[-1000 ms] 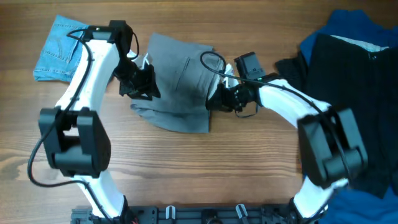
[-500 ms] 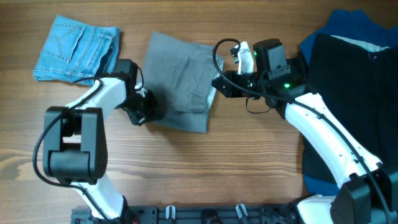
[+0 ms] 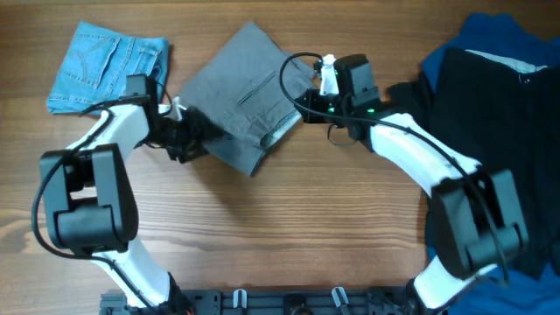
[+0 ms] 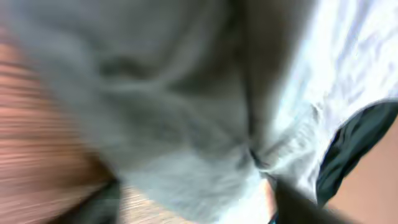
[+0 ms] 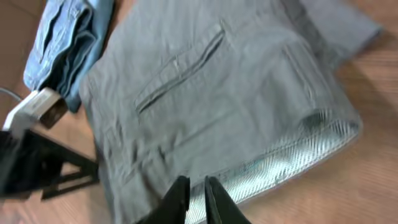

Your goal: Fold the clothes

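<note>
The clothes, grey shorts [image 3: 241, 87], lie folded and turned diagonally at mid-table, welt pocket up [image 5: 186, 68]. My left gripper [image 3: 188, 140] is at their lower-left edge. In the blurred left wrist view its gripper [image 4: 196, 208] stands open, dark fingers [image 4: 93, 202] far apart, with grey cloth [image 4: 186, 93] filling the frame. My right gripper [image 3: 304, 103] sits at the shorts' right corner. In the right wrist view its gripper [image 5: 196, 183] is closed to a thin slit on the hem, beside the pale lining band [image 5: 298, 149].
Small light-blue denim shorts [image 3: 105, 66] lie folded at the far left, close to the left arm. A black garment [image 3: 490, 114] over a royal-blue one [image 3: 494, 35] covers the right side. Bare wood runs along the front of the table.
The grey shorts have swung round, one corner now pointing to the far edge. My left gripper went from shut to open and came down. The right gripper shifted toward the far edge with the hem.
</note>
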